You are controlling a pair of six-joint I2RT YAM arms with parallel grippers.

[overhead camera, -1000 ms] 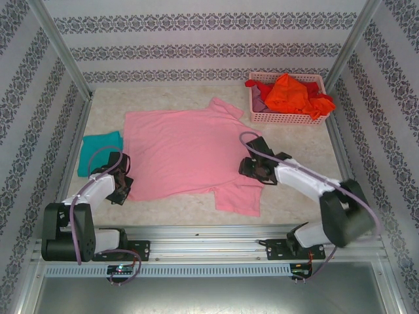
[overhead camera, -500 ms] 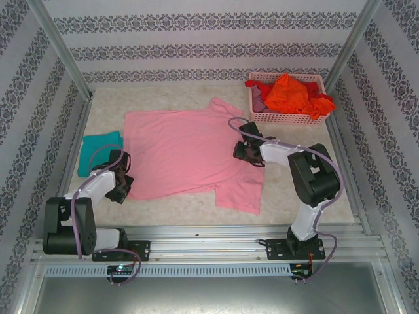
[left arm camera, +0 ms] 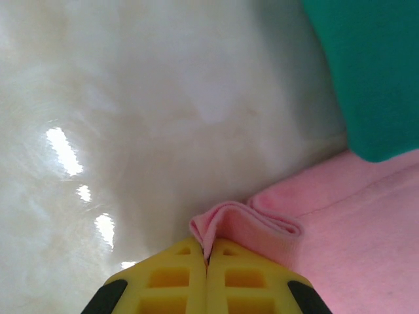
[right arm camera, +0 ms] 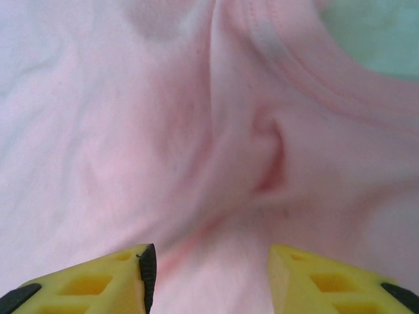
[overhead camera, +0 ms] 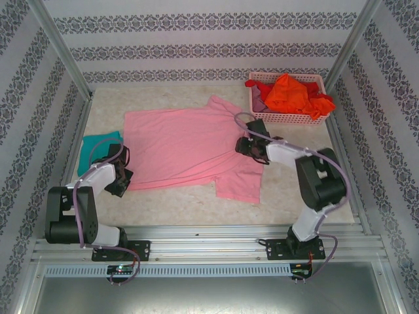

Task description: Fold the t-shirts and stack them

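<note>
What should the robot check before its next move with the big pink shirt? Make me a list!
1. Left gripper gripping the light pink cloth t-shirt: ok, shut on a pinch of its edge.
2. Right gripper gripping the shirt: not ok, it is open, with a finger on either side of a wrinkle near the collar.
3. Shirt lying smooth: not ok, creased by the collar.
4. Folded teal cloth t-shirt out of the way: ok, it lies beside the pink one's left edge.
5. Orange and red cloth t-shirts waiting in the pink plastic lattice basket: ok.
</note>
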